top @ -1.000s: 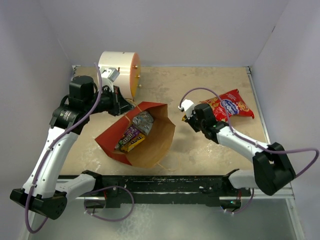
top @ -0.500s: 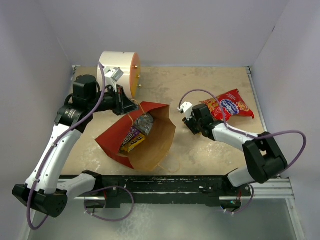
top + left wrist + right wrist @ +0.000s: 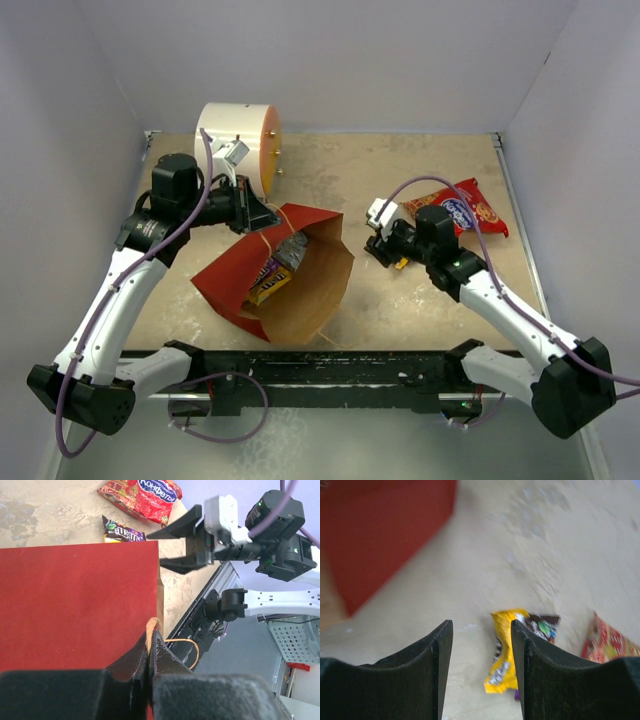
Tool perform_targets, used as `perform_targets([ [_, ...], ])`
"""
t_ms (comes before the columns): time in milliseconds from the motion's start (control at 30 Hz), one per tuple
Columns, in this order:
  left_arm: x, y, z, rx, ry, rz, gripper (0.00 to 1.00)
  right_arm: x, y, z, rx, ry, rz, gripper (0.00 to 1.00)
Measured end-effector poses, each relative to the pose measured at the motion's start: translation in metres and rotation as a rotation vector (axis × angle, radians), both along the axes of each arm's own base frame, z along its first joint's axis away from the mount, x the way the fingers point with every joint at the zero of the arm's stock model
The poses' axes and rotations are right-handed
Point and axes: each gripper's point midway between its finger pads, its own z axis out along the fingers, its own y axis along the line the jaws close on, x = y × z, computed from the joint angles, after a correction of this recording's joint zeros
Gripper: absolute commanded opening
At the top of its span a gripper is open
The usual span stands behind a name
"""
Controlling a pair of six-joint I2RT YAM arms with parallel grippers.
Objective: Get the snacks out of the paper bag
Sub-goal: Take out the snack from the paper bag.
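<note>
The red paper bag lies on its side, its brown mouth facing my arms' bases. Inside it show a yellow-purple packet and a silver-grey packet. My left gripper is shut on the bag's cord handle at the rim, its fingertips pressed together. My right gripper is open well above the table, right of the bag. A yellow packet lies on the table below that gripper. The larger red bag of snacks rests beyond it.
A white-and-orange cylinder stands at the back left, close behind my left arm. White walls close in the table on three sides. A black rail runs along the near edge.
My right gripper has opened and left the yellow packet on the table by the red bag of snacks. My left gripper has shifted slightly right, still holding the handle.
</note>
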Motion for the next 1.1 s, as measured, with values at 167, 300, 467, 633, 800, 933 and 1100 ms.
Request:
perform_targets([
  [167, 0.002, -0.001, 0.004, -0.018, 0.006, 0.019, 0.00, -0.041, 0.041, 0.028, 0.078, -0.066, 0.288, 0.55],
  [300, 0.003, -0.001, 0.005, -0.023, 0.017, 0.030, 0.00, -0.088, 0.082, 0.046, 0.089, -0.139, 0.540, 0.55],
  [467, 0.004, 0.000, 0.004, -0.024, 0.022, 0.038, 0.00, -0.126, 0.115, 0.048, 0.080, -0.169, 0.726, 0.56],
  [633, 0.004, 0.000, 0.004, -0.022, 0.023, 0.040, 0.00, -0.128, 0.135, 0.025, 0.019, -0.160, 0.797, 0.56],
  [800, 0.002, 0.000, 0.003, -0.015, 0.019, 0.025, 0.00, -0.125, 0.172, -0.003, -0.075, -0.175, 0.892, 0.56],
  [933, -0.001, 0.001, 0.007, -0.001, 0.002, 0.013, 0.00, -0.124, 0.200, -0.027, -0.132, -0.202, 0.945, 0.55],
  [1100, -0.004, 0.003, 0.012, 0.009, -0.033, -0.003, 0.00, -0.116, 0.220, -0.067, -0.192, -0.214, 0.951, 0.55],
])
